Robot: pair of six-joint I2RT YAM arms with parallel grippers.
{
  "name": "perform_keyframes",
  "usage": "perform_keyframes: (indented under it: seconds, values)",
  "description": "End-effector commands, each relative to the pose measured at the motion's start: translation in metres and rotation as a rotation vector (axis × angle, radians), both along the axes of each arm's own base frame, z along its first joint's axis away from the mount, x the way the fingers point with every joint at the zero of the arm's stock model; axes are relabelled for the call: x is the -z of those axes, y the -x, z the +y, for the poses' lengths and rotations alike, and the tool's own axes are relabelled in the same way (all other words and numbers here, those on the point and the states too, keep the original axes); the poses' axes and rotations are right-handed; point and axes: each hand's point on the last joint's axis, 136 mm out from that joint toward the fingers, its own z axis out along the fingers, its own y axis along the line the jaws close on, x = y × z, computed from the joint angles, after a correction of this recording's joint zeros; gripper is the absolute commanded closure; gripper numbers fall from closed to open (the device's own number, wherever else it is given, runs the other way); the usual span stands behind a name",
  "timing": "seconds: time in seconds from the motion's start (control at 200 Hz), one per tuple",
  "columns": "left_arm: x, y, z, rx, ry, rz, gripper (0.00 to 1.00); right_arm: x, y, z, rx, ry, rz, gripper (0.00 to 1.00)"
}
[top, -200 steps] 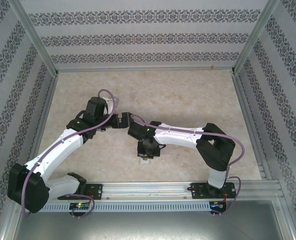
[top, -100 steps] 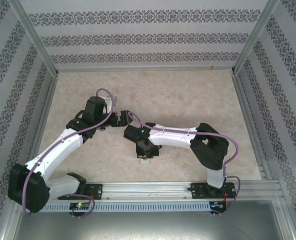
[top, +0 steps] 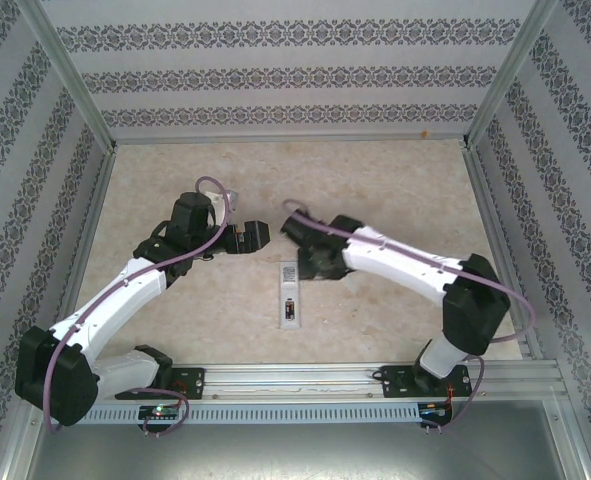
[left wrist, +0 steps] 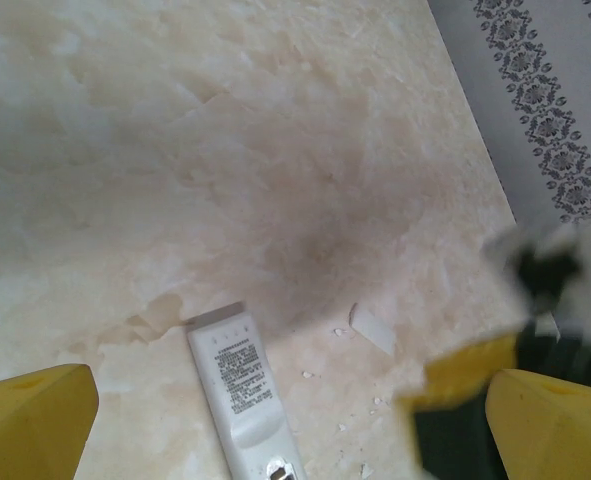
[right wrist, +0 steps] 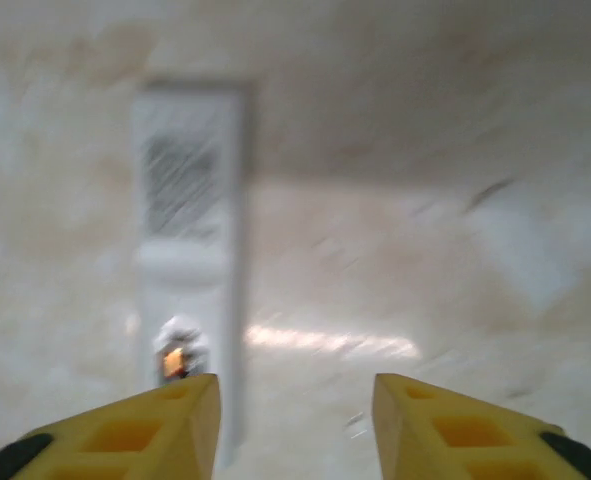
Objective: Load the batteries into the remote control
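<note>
Right jaws: standing partway apart, pinching nothing.
Right gripper (right wrist: 295,405): hanging above the table, with yellow blocky fingers (right wrist: 160,430) pointing at the remote control (right wrist: 190,240).
Right arm (top: 405,265): reaching long and low from its base toward the middle of the table, wrist sitting just beside the far end of the remote control.
Left jaws: standing wide apart, holding nothing.
Left gripper (top: 252,238): hovering left of the remote control's far end, apart from it, with yellow fingers (left wrist: 35,420) pointing slantwise to the right.
Left arm (top: 125,290): bending like an elbow, carrying a purple cable (top: 205,215) along its white shell.
Remote control: lying flat in the middle of the table, long, slim and white, showing its plain back with small print and an open slot.
Battery (right wrist: 175,358): sitting in the slot, looking tiny with an orange spot; too blurry for telling more.
Table (top: 375,180): looking smooth and beige like marble, with small white crumbs (left wrist: 373,330) lying beside the remote control.
Walls (top: 295,70): showing grey flower stripes, with metal posts standing at the corners.
</note>
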Motion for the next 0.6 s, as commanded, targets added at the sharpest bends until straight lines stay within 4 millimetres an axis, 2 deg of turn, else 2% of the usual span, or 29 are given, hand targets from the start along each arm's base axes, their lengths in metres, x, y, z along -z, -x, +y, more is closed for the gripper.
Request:
perform_keyframes:
  seconds: [0.0,0.095,0.2,0.31,0.595]
  values:
    - [-0.003,0.004,-0.004,0.035,-0.013,-0.012,0.0,0.029,-0.007,-0.053,-0.118,0.143,0.096,0.46]
    - [-0.003,0.003,-0.002,0.029,-0.024,-0.009,0.0,0.035,-0.02,-0.064,-0.14,0.111,0.153,0.43]
    - [-0.003,0.002,-0.001,0.021,-0.032,-0.004,0.0,0.047,-0.029,-0.064,-0.211,0.085,0.201,0.38]
    - [-0.003,0.004,0.003,0.016,-0.055,-0.002,0.0,0.062,-0.026,-0.062,-0.262,0.046,0.304,0.38]
    - [-0.002,0.001,0.011,-0.029,-0.082,-0.003,0.0,0.087,-0.018,-0.07,-0.38,0.126,0.396,0.42]
